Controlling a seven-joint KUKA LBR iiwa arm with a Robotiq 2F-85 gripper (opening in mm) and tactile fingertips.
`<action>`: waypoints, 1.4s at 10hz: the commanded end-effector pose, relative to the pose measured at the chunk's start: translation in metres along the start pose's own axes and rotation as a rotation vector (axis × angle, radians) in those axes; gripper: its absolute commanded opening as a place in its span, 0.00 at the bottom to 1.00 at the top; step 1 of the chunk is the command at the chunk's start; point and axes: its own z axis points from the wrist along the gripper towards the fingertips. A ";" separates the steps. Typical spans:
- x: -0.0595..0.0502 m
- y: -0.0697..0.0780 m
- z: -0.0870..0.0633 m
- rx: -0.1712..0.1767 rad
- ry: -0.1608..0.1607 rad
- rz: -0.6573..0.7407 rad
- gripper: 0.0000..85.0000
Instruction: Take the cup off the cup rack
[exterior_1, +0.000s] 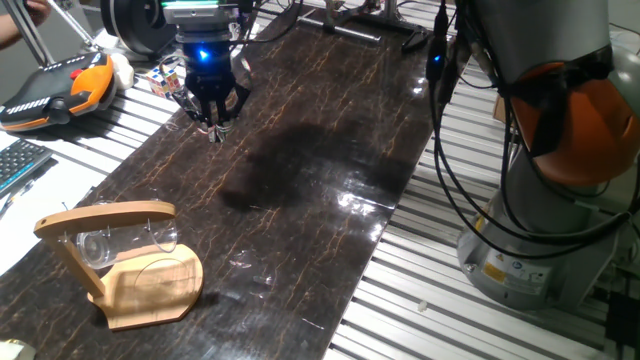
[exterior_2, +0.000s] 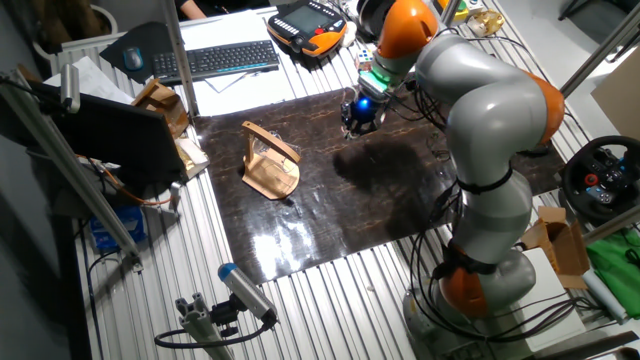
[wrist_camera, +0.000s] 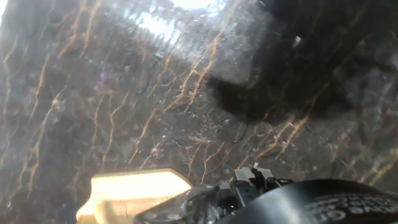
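The cup rack (exterior_1: 122, 268) is a light wooden stand at the near left end of the dark mat, also visible as the cup rack (exterior_2: 270, 166) in the other fixed view. The cup (exterior_1: 97, 246), clear glass, hangs under the rack's top bar; glare makes its outline faint. My gripper (exterior_1: 215, 128) hovers well above the mat at its far left end, well away from the rack, fingertips drawn together with nothing between them. The other fixed view shows the gripper (exterior_2: 352, 127) to the right of the rack. In the hand view mat surface shows, with a light wooden piece of the rack at the bottom left.
A dark marbled mat (exterior_1: 330, 160) covers the slatted table. An orange and black teach pendant (exterior_1: 55, 85) and a keyboard (exterior_1: 20, 162) lie to the left of it. The arm's base (exterior_1: 530, 250) and hanging cables (exterior_1: 445, 150) stand to the right.
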 end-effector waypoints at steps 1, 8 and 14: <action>0.000 0.000 0.000 -0.080 -0.001 0.201 0.02; 0.007 0.009 0.019 -0.104 0.006 0.205 0.35; 0.022 0.019 0.068 -0.142 0.046 0.233 0.45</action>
